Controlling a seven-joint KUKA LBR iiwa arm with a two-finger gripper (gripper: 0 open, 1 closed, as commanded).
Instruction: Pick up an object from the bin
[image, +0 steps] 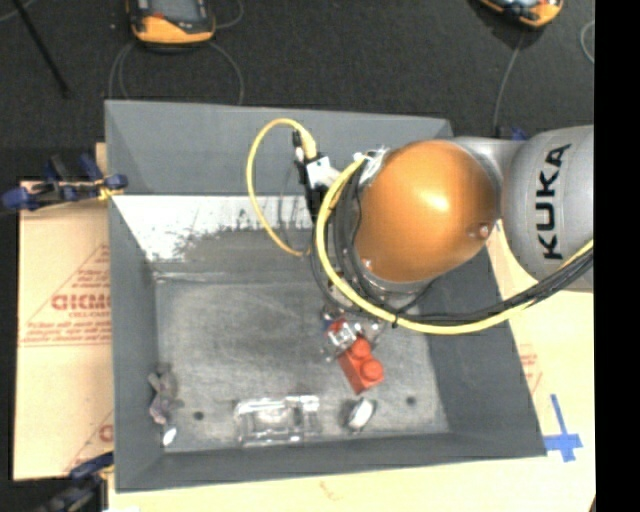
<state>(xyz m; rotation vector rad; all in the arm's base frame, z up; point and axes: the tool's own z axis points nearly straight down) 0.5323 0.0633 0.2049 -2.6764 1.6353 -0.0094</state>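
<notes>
A grey metal bin with sloping walls and a scuffed, dull floor is seen from above. The arm is reached in from 3 o'clock, its rounded glossy orange cover hanging over the floor's 1 o'clock part.

Below the cover, the gripper is placed low over the floor, right of centre. Whether it is wide or narrow cannot be told, as its tip is crowded by the wrist and by the thing beneath it.

A clear, crinkled plastic piece is laid flat at 6 o'clock, against the near wall.

A red blocky plastic piece, with a rounded knob on its side, is found just beside the gripper, toward 5 o'clock from it. Its long axis is set from 11 to 5 o'clock, the upper end under the gripper's tip. Contact or a hold cannot be confirmed. This is judged the nearest candidate, so only a short shift toward 5 o'clock would be called for.

A small grey-purple lumpy figure is left at 8 o'clock, well apart. A small white oval thing lies near the red piece, at its 6 o'clock.
</notes>
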